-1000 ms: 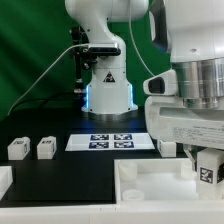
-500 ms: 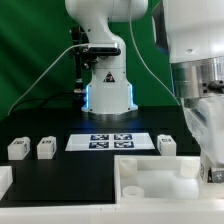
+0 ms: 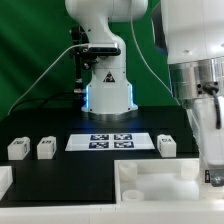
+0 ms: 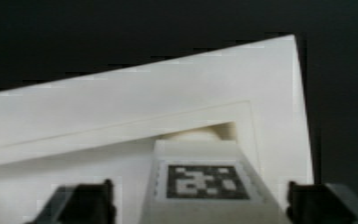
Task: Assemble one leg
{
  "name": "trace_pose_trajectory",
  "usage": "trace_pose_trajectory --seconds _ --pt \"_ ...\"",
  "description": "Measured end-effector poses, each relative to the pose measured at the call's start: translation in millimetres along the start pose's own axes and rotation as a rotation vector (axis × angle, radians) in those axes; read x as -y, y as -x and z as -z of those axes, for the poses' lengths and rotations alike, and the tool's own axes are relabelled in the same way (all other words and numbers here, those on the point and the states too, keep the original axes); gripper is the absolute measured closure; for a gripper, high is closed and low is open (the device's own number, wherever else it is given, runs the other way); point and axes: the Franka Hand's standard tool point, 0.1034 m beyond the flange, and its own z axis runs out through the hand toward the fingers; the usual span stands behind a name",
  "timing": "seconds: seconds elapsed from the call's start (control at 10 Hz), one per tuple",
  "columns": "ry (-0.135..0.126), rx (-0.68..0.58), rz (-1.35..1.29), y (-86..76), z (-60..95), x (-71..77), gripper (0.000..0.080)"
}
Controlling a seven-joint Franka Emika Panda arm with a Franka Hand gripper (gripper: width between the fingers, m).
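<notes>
We see a black bench (image 3: 40,178) before a green backdrop (image 3: 25,50), with the marker board (image 3: 112,141) lying flat near the arm's base. Three spare legs lie on the bench: two at the exterior view's left (image 3: 18,149) (image 3: 45,148) and one right of the marker board (image 3: 167,144). In the wrist view, the leg (image 4: 206,180) sits between the fingers of the gripper (image 4: 202,203), its tag facing the camera, over the large white square part (image 4: 140,100). Its long axis runs along the fingers. The gripper does not clasp it.
</notes>
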Motion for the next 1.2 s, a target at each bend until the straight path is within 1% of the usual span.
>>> trace_pose_trajectory --seconds 0.1,0.2,0.3,0.6,0.7,0.8,1.0,1.1,1.2 --pt "-0.001 -0.001 0.144 -0.1 -0.3 -0.5 0.0205" --pt "-0.003 -0.002 0.306 2.1 -0.9 -1.9 0.0162" --pt "0.000 -0.005 0.448 6.2 -0.9 -3.1 0.0162" --pt "0.001 -0.003 0.447 6.7 -1.0 -3.4 0.0151" --pt "-0.005 0.000 0.457 10.7 3.8 -1.6 0.0151" --pt "-0.016 0.001 0.467 11.3 10.9 2.3 0.0151" --pt "-0.028 0.007 0.469 15.1 22.3 9.6 0.0151" --pt "-0.034 0.007 0.473 17.9 23.5 11.4 0.0151" --pt "-0.031 0.006 0.472 16.8 22.0 10.5 0.0151"
